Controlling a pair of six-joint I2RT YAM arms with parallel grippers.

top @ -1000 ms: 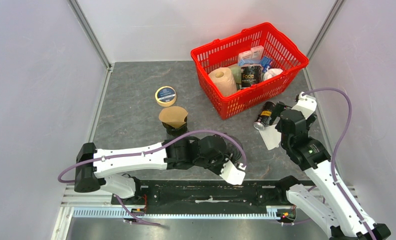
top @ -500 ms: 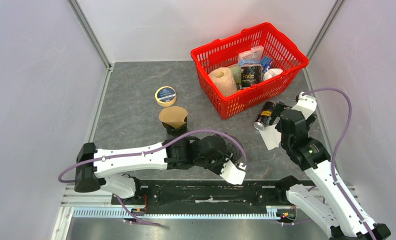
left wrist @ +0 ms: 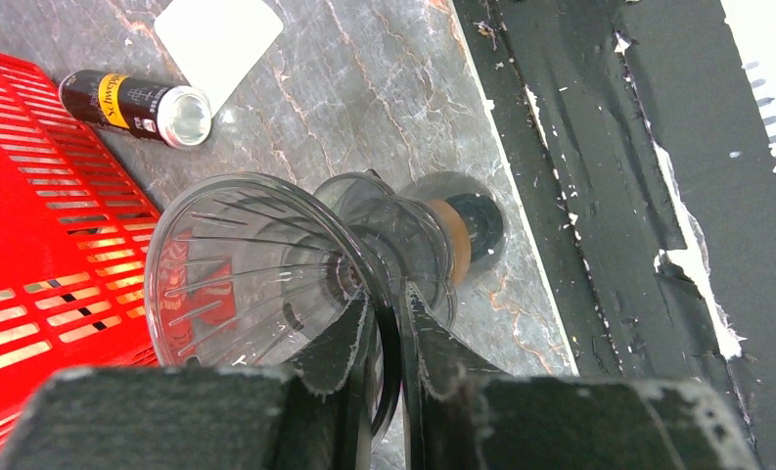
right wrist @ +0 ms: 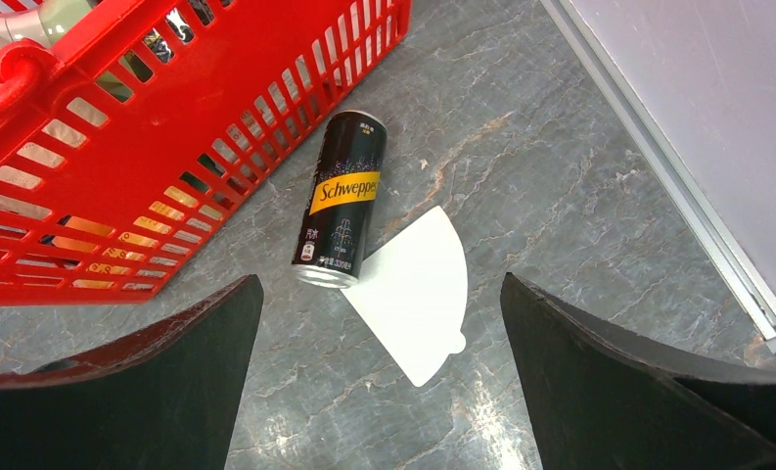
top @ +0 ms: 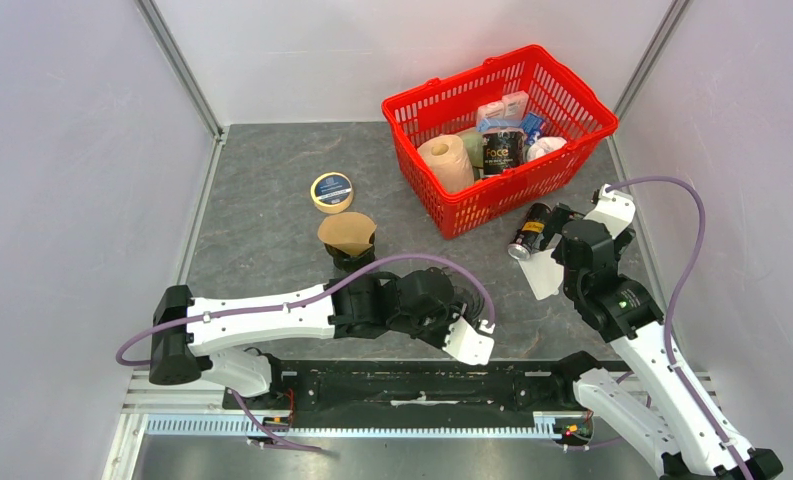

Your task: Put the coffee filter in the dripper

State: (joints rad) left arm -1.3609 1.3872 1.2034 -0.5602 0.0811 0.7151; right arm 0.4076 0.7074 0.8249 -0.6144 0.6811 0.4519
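The left fingers (left wrist: 344,348) are clenched on the rim of the clear dripper (left wrist: 256,264), which is seen at the near middle of the worktop (left wrist: 384,88). The right fingers (right wrist: 168,372) are spread wide with nothing grasped. Below them on the right, the white coffee filter (right wrist: 413,289) is laid flat, its corner at the end of a black can (right wrist: 342,201) lying beside the red basket (right wrist: 217,127).

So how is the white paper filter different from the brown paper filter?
The white paper filter lies flat on the grey table; the brown paper filter stands open like a cup in a black holder. The white one is beside a black can; the brown one is not. Both are paper filters.
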